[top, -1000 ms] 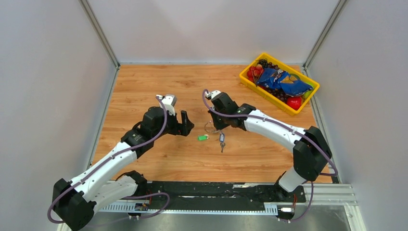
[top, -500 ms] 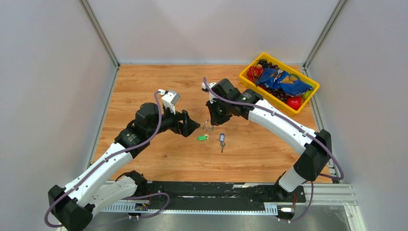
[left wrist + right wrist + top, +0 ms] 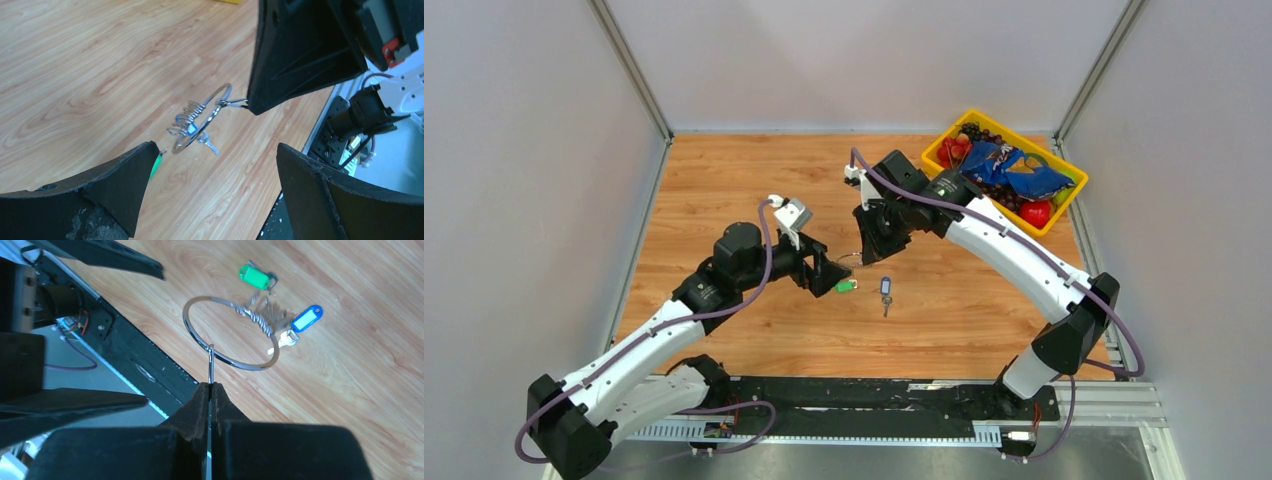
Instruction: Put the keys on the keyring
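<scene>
My right gripper (image 3: pixel 210 386) is shut on a small wire tab of the keyring (image 3: pixel 220 359), a big steel ring with a coiled section. It holds the ring in the air above the wooden table (image 3: pixel 724 180). Below it lie two of the keys: a green-tagged key (image 3: pixel 255 277) and a blue-tagged key (image 3: pixel 306 318). My left gripper (image 3: pixel 215 150) stands wide open just left of the keyring (image 3: pixel 178 149), holding nothing. Its left finger hangs over the green-tagged key (image 3: pixel 155 166). From above, the keyring (image 3: pixel 852 258) hangs between both grippers.
A yellow bin (image 3: pixel 1062 200) with fruit and a blue snack bag stands at the far right. Black rails run along the table's near edge (image 3: pixel 874 395). Grey walls close in the left, back and right.
My right gripper has lifted the keyring off the table and drawn it back and up. My left arm has shifted slightly right and up, its open fingers still by the green-tagged key.
</scene>
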You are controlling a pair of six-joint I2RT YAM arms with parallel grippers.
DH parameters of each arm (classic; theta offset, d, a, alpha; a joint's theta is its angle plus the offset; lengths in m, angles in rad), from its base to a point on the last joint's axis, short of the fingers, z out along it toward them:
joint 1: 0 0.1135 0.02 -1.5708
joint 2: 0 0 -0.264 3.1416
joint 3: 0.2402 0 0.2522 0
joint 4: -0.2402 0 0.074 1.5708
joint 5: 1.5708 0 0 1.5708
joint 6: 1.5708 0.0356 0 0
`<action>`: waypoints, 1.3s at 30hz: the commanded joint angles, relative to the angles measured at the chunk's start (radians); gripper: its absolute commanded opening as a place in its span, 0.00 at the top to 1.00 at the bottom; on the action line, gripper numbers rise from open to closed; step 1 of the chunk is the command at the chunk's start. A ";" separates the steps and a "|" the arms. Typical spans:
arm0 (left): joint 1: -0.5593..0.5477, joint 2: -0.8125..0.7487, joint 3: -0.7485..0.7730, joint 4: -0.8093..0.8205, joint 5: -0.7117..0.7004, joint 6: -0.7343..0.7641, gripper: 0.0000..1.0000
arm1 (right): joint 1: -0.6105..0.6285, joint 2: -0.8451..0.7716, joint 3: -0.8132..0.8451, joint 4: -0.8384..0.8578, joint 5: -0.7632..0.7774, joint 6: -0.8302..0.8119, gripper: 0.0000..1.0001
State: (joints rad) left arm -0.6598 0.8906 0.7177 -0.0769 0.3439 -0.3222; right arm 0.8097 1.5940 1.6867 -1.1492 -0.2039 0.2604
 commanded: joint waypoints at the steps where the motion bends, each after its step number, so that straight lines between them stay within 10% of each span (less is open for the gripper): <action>1: -0.067 -0.003 -0.020 0.125 0.006 0.079 0.00 | 0.021 0.026 0.135 -0.092 -0.049 0.039 1.00; 39: -0.148 -0.019 -0.348 0.834 -0.032 0.217 0.16 | 0.085 0.091 0.316 -0.208 -0.210 0.081 1.00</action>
State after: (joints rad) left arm -0.7990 0.8616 0.3717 0.6518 0.2939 -0.1234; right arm 0.8852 1.6848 1.9518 -1.3422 -0.3958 0.2977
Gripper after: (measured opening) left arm 0.866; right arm 0.010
